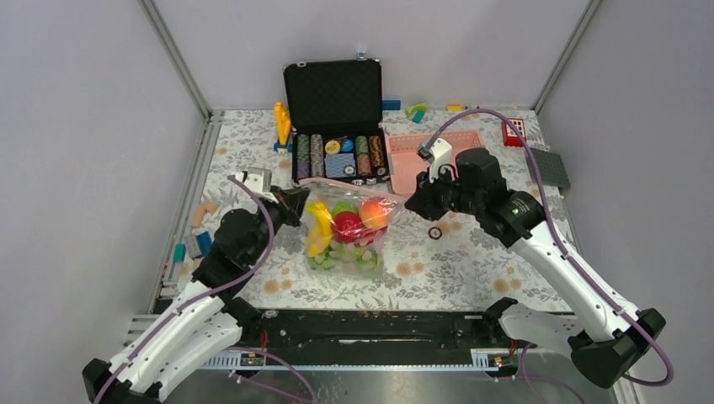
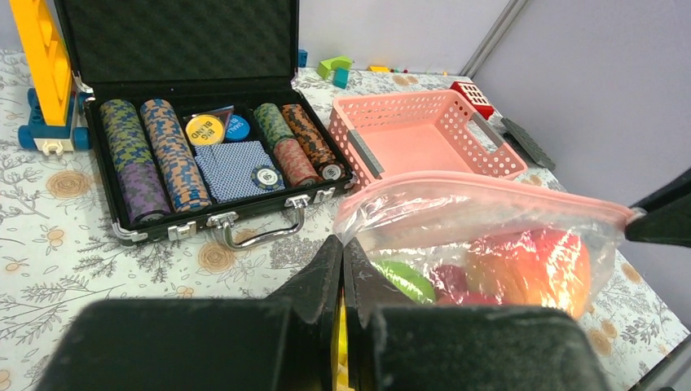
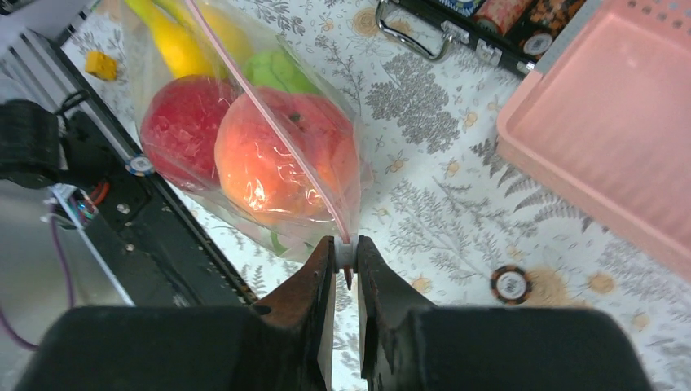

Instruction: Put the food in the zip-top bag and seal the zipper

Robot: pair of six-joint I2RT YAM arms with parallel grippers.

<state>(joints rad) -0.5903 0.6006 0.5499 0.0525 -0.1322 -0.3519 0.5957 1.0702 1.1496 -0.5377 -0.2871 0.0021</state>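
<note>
Flowered cloth (image 1: 471, 269) lay under everything. Closed on one end of the pink zipper (image 3: 269, 122) was the right gripper (image 3: 345, 252). The left gripper (image 2: 342, 244) was pinched tight on the opposite top corner of the bag (image 1: 345, 244), which was stretched between them with the food (image 3: 277, 155) inside. Such thin film looked slippery, floppy and weighed down, so the stiffer strip seemed the better hold. Beyond the left gripper lay a chip case (image 2: 204, 163) and a pink basket (image 2: 424, 134).

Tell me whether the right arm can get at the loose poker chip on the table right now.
Probably not yet: the right gripper is shut on the zipper end. The poker chip itself lies bare on the table nearby.
</note>
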